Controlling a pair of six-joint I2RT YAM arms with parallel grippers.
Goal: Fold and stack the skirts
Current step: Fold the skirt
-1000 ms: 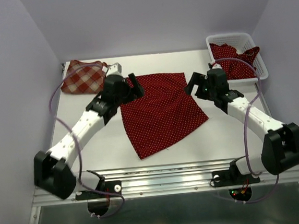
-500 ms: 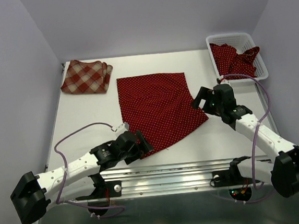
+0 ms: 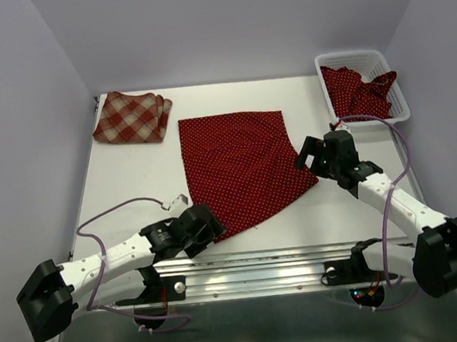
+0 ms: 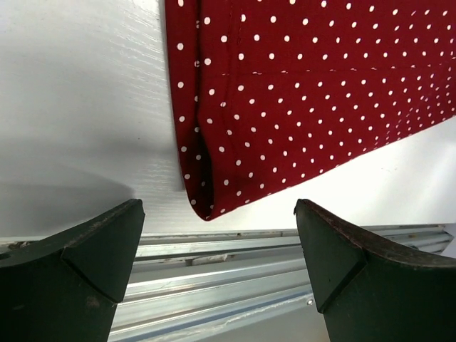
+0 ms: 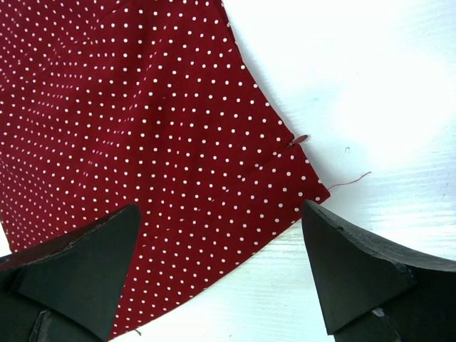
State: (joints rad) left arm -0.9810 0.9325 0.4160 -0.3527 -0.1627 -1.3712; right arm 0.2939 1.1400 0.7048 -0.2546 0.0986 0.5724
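Dark red polka-dotted cloth skirt is laid flat and unfolded mid-way on the white surface, so its corners can be reached. Left fingers are spread wide over its near corner and right fingers over its right corner (nothing pinched), presumably for a joint fold. A folded red-and-cream plaid skirt is set far left as the stack's base. A second dotted skirt is left crumpled in the white plastic mesh basket.
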